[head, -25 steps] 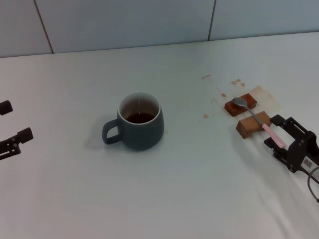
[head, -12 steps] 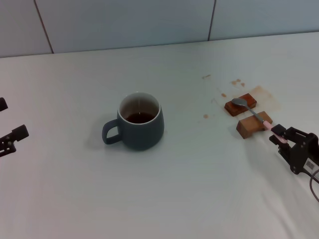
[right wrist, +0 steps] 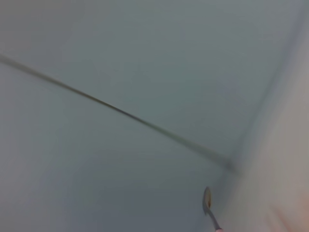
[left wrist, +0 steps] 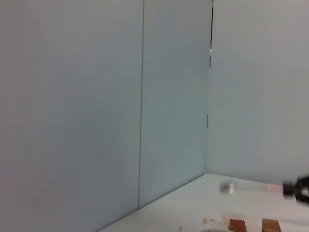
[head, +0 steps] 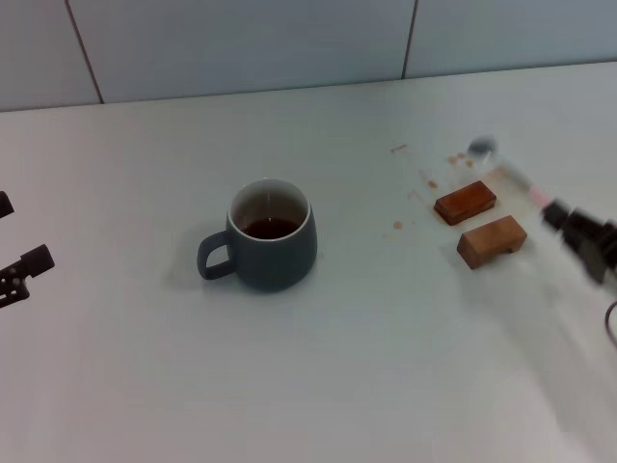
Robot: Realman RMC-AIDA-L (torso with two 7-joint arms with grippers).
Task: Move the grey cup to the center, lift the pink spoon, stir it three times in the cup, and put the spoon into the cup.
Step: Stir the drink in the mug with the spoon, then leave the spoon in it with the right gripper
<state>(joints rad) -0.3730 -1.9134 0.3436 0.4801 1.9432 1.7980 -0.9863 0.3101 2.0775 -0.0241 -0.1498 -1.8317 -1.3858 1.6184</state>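
Gripping the pink spoon point(head: 509, 172) aloft near the counter's right edge, right gripper point(head: 578, 234) clenched; left gripper point(head: 19, 262) idle at left edge, state unclear.

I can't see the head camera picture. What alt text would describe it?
The right end effector holds the pink spoon lifted above two brown blocks. The grey cup of dark liquid stands mid-table; the left end effector waits at the left edge.
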